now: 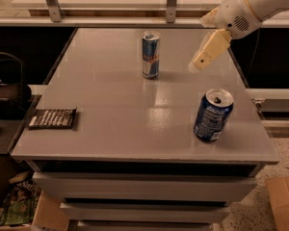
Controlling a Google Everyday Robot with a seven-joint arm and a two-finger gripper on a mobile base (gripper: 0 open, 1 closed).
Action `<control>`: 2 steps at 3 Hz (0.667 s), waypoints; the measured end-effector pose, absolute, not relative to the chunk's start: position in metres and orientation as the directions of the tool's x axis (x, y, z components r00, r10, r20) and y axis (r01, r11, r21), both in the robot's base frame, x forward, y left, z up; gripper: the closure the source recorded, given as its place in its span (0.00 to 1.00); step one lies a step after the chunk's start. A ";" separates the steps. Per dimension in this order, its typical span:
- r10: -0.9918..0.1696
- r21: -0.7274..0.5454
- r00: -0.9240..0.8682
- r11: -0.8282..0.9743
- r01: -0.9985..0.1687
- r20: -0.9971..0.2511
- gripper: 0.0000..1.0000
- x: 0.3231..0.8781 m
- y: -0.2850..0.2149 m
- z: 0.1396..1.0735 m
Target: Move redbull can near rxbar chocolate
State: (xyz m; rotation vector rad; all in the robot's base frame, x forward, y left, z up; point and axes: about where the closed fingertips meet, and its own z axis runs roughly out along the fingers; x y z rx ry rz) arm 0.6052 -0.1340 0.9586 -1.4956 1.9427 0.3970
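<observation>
The redbull can [151, 54], slim, blue and silver with a red mark, stands upright at the back middle of the grey table [111, 105]. The rxbar chocolate [53, 118], a flat dark bar with pale text, lies at the table's front left edge. My gripper [196, 65] hangs from the white arm at the upper right, above the table, to the right of the redbull can and apart from it. It holds nothing that I can see.
A wider dark blue can [212, 115] with white text stands at the front right of the table. A rail with metal posts [172, 3] runs behind the table. A cardboard box [283, 201] sits on the floor at lower right.
</observation>
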 end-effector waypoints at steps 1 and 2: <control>-0.719 -0.150 -0.131 0.313 -0.938 -0.682 0.00 0.610 -0.133 0.952; -0.654 -0.144 -0.105 0.316 -0.938 -0.749 0.00 0.620 -0.132 0.937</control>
